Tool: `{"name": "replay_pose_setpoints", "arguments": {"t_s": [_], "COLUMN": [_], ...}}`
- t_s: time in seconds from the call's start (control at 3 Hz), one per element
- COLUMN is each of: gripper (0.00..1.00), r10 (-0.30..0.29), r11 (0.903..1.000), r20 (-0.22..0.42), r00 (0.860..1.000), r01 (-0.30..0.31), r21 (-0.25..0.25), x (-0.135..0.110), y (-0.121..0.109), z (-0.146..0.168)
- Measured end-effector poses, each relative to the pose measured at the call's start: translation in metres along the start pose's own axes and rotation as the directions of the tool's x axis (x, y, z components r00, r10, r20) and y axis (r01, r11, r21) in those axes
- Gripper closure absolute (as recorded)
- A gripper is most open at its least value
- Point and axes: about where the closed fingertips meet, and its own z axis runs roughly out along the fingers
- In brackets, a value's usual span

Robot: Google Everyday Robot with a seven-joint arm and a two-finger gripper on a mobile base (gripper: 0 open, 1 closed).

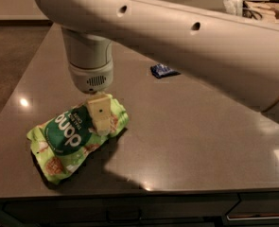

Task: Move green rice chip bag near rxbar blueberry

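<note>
1. Camera view, surroundings: a dark glossy table (191, 126) carried everything; the robot's thick pale arm (200, 37) crossed the upper picture from the right and ended in a round wrist housing (89, 65) directly above the gripper (101, 122); far to the gripper's right and beyond it, at the table's back corner, sat a heap of pale clutter (255, 8), too indistinct to name; below the gripper, under the table's front edge, ran dark drawer fronts (129, 212).
2. Camera view, the way across: the rxbar blueberry (162, 70) lay flat on the table, beyond the gripper and to its right, well apart from it, just below the arm's lower edge; bare glossy tabletop lay between the gripper and the bar; the arm overhung that stretch.
3. Camera view, the gripper: it pointed straight down, its beige end resting on the upper right part of the green rice chip bag (70, 138); whether it was open or clamped on the bag could not be told.
4. Camera view, the task's thing: the bag lay crumpled on the table, directly under the gripper and spreading to its lower left; its dark green circle with white letters sat just left of the gripper; the bag was well apart from the bar.
</note>
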Motion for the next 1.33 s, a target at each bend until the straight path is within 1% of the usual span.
{"name": "replay_pose_setpoints", "arguments": {"t_s": [0.33,0.67,1.0,1.33], "gripper": [0.42,0.65,0.88,1.0], "r10": [-0.009,0.0,0.024,0.1], "r11": [0.9997,0.9998,0.9997,0.9945], "r20": [-0.018,-0.016,-0.005,0.004], "r00": [1.0,1.0,1.0,0.995], "r01": [0.009,-0.001,-0.024,-0.1], "r21": [-0.024,-0.019,-0.006,0.029], "x": [0.019,0.034,0.046,0.063], "y": [0.003,0.001,-0.004,-0.017], "z": [-0.002,-0.013,-0.026,-0.04]}}
